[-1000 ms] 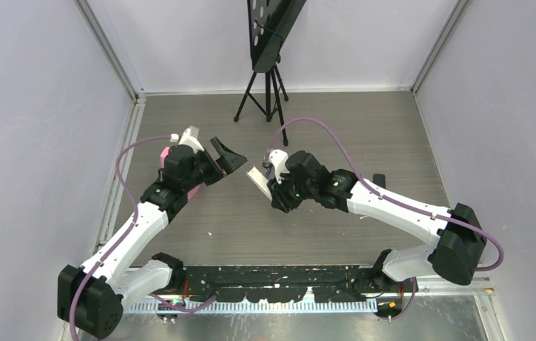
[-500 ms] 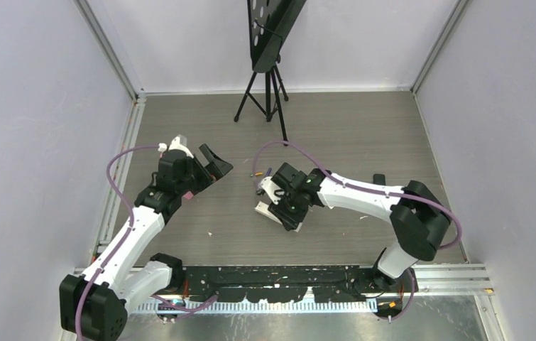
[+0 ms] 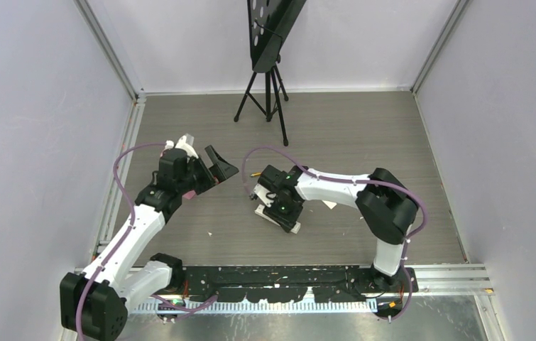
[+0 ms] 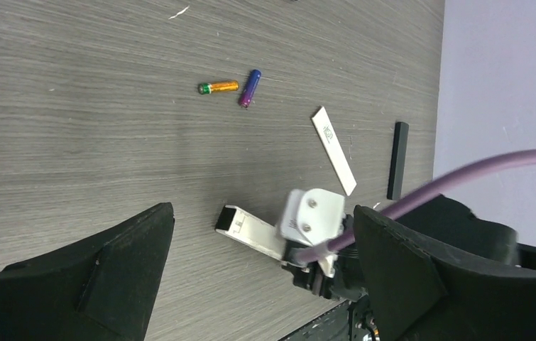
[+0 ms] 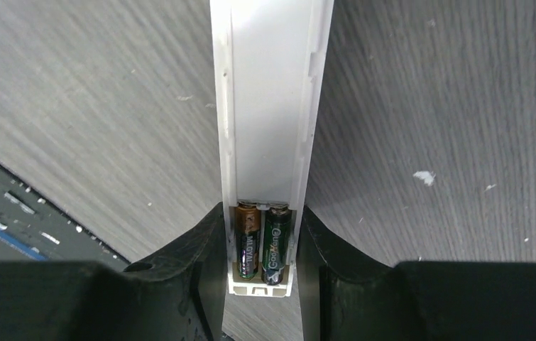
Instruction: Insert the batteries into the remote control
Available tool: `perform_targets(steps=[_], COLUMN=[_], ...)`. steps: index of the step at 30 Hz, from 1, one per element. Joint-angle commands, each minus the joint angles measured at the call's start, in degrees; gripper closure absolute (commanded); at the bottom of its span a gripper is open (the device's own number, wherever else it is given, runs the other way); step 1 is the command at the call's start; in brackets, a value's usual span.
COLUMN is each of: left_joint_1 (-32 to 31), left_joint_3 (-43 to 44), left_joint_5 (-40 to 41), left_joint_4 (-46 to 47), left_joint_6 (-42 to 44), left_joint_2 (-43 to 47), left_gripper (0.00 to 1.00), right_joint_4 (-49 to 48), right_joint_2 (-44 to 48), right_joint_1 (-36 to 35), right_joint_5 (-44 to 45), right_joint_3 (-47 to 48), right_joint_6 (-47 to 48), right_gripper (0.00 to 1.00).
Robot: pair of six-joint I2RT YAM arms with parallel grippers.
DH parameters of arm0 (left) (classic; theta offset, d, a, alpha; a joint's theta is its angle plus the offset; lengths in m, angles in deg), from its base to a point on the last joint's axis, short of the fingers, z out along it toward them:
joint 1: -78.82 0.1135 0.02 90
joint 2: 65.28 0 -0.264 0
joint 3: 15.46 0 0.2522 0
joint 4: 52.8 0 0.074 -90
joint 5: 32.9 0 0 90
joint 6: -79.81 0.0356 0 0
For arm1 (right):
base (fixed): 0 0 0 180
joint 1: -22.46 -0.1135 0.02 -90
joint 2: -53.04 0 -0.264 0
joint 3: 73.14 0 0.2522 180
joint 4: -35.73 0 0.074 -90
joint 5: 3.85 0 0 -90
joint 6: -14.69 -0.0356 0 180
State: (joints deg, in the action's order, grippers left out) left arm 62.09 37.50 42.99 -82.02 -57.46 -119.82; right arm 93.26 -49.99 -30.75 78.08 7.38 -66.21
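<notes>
While the right gripper (image 5: 261, 238) pinches the white remote (image 5: 268, 106), apparently resting on the table (image 4: 73, 128), a reddish-brown battery (image 5: 248, 245) and a dark battery (image 5: 275, 245) sit inside its compartment. An orange battery (image 4: 219, 87) and a purple battery (image 4: 249, 87) lie together nearby; the left gripper (image 3: 221, 165) hangs spread, empty.

We see bright, even, diffuse light in all three views, and shadows on the table (image 3: 364, 135) are faint and soft-edged. In the top view the walls (image 3: 30, 142) splay outward, a wide-angle effect. The white remote control (image 5: 268, 106) is almost washed out in the right wrist view. Close to the lens, the left gripper's (image 4: 261, 213) black fingers (image 4: 108, 270) show little surface detail and slightly soft edges.
</notes>
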Motion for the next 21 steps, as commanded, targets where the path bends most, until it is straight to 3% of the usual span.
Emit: perform_targets(steps=[1, 3, 6, 15, 18, 21], left_joint_1=[0.4, 0.5, 0.5, 1.1, 1.2, 1.1], left_joint_3=[4.8, 6.2, 7.5, 8.1, 7.7, 6.5], left_joint_5=[-2.4, -2.7, -2.7, -2.1, -3.6, -12.0], left_joint_4=[2.1, 1.6, 1.6, 1.7, 2.7, 8.4], left_joint_6=[2.5, 3.1, 3.6, 4.2, 4.2, 4.1], left_joint_2=[-1.7, -2.7, -3.7, -4.1, -4.0, -5.2], left_gripper=[0.0, 0.0, 0.0, 0.0, 0.0, 0.03], right_joint_4=[4.0, 4.1, 3.0, -4.2, -9.5, -10.7], right_joint_2=[-3.5, -3.2, -0.4, 13.5, 15.9, 14.5], right_joint_1=[-0.5, -0.5, -0.5, 2.4, 7.3, 13.3], right_joint_5=[4.4, 4.5, 4.3, 5.1, 11.5, 20.4], right_joint_3=[4.4, 4.6, 3.9, -0.1, -1.9, -0.6], right_joint_6=[-2.1, -2.2, -2.2, -6.2, -11.6, -17.3], right_gripper=[0.61, 0.45, 0.35, 0.32, 0.3, 0.24])
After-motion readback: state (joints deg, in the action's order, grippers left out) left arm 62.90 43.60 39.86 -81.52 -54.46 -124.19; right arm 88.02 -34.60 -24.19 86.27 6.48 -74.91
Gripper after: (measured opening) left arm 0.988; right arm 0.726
